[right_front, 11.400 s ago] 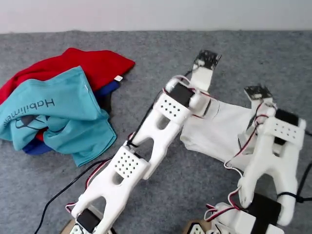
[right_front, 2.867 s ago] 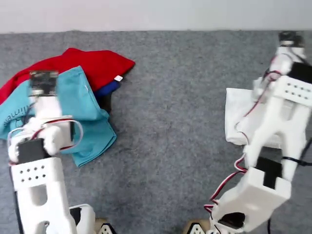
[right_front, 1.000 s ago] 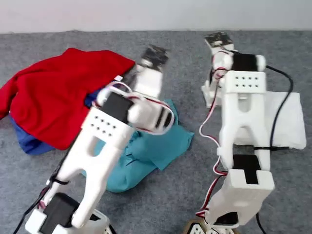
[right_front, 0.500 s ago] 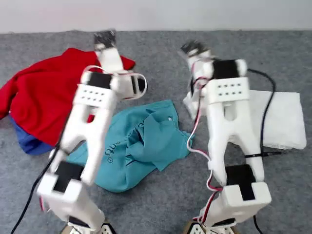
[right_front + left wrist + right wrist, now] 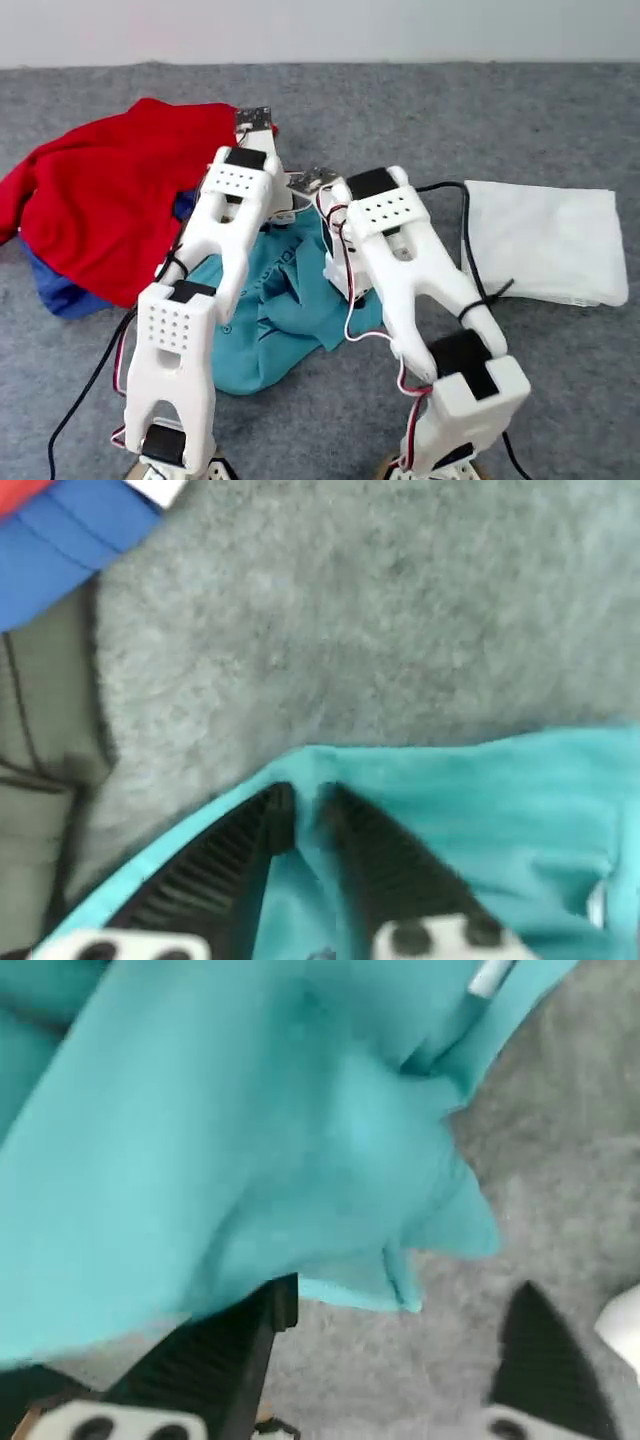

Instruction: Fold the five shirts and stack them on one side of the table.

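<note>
Teal shirt (image 5: 290,320) lies crumpled mid-table, between both arms. Left gripper (image 5: 308,802) pinches its far edge, fingers closed on cloth. Right gripper (image 5: 400,1310) hangs spread wide over same shirt's edge. Folded white shirt (image 5: 540,240) rests at right. Red shirt (image 5: 100,200) heaped over blue shirt (image 5: 55,295), far left.

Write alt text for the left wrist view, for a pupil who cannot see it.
The left gripper has its black fingers closed on the edge of a teal shirt lying on the grey table. Beyond the shirt lie part of a blue shirt and a dark garment.
</note>
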You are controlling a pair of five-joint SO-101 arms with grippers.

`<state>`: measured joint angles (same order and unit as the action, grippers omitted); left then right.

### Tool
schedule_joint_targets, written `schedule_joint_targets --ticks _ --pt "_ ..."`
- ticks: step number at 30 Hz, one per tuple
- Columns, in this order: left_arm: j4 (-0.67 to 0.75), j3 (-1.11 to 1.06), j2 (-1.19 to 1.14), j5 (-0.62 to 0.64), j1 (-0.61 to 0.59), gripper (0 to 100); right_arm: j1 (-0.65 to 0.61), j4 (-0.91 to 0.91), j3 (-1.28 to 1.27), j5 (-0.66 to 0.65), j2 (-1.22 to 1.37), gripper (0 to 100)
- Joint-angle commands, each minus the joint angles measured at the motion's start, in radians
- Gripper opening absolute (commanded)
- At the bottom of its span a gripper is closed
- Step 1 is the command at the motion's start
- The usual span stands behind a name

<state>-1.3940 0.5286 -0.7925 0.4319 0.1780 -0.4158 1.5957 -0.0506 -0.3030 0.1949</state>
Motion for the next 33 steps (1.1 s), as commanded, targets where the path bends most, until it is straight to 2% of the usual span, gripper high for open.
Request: schedule_joint_targets --ticks 1,4,8,14,23,25,28,33 --pt "-0.107 0.133 -0.002 -0.046 -0.02 1 0.038 -0.038 0.008 0.002 0.001 0.3" --pt "-0.112 0.15 0.002 -0.051 -0.068 1 0.094 0.005 0.014 -0.008 -0.001 7.1" --pt "-0.149 0.15 0.008 -0.052 -0.152 1 0.174 0.131 0.037 -0.011 -0.018 0.7" --pt "-0.264 0.151 0.009 -0.094 -0.216 1 0.294 0.199 0.032 -0.121 -0.105 0.9" --pt "-0.358 0.143 0.14 -0.104 -0.218 2 0.421 0.2 -0.23 -0.296 -0.314 1.0" --pt "-0.358 0.137 0.189 -0.16 -0.218 7 0.455 0.199 -0.281 -0.31 -0.367 1.4" --pt "-0.358 0.084 0.267 -0.172 -0.238 14 0.518 0.197 -0.321 -0.315 -0.444 1.5" --pt "-0.345 0.077 0.379 -0.178 -0.199 16 0.578 0.191 -0.324 -0.316 -0.501 1.5"
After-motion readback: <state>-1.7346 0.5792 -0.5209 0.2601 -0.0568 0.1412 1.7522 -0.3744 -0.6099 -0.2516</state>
